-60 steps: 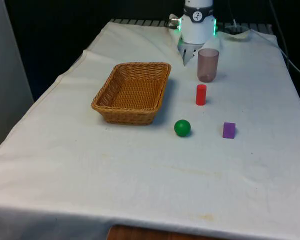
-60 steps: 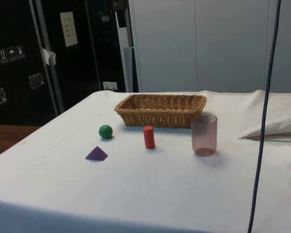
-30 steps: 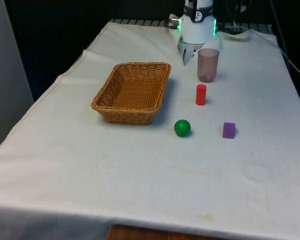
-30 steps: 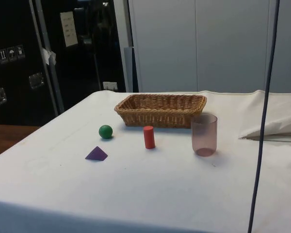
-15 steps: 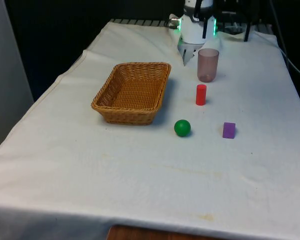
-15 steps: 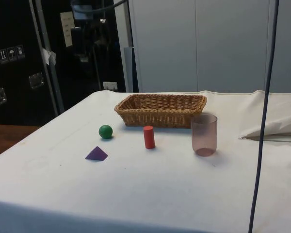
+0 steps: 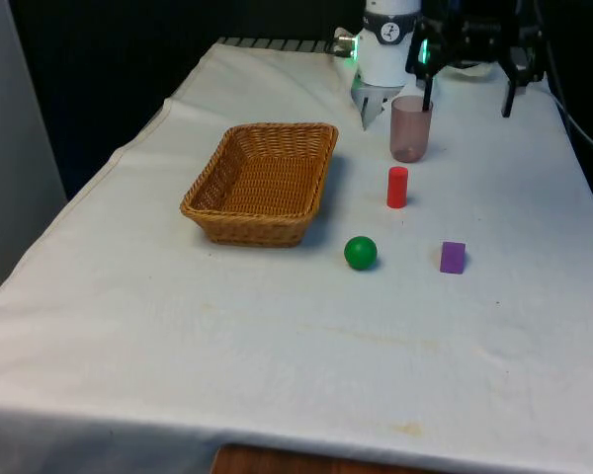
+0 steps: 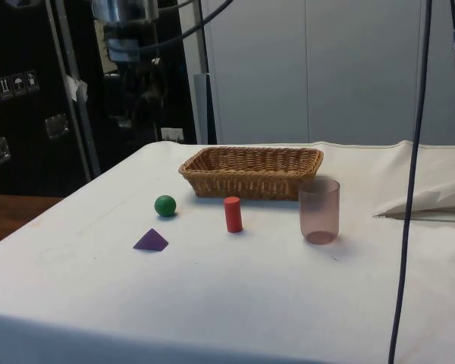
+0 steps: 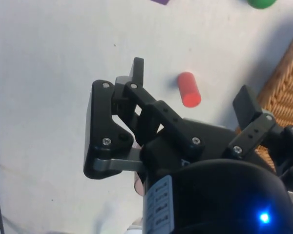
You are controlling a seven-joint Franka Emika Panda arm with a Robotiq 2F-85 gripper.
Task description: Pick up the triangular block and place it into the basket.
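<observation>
- Purple triangular block (image 7: 453, 257) is seen on the table (image 7: 277, 336), well short of the end effector (image 7: 466, 71), beside a green ball (image 7: 360, 252).
- Red cylinder (image 7: 397, 187) and basket (image 7: 263, 182) are found further back.
- End effector is held high near a pink cup (image 7: 411, 128), fingers (image 9: 137, 71) spread wide, empty.

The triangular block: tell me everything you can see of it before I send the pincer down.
The triangular block is a small solid purple piece, matte and unmarked. In the side view it reads as a low pyramid-like wedge with its point up, lying flat on the white cloth; in the front view it shows a squarish face. It lies alone, touching only the cloth, apart from the green ball and the red cylinder, and outside the basket. Nothing grips it.
</observation>
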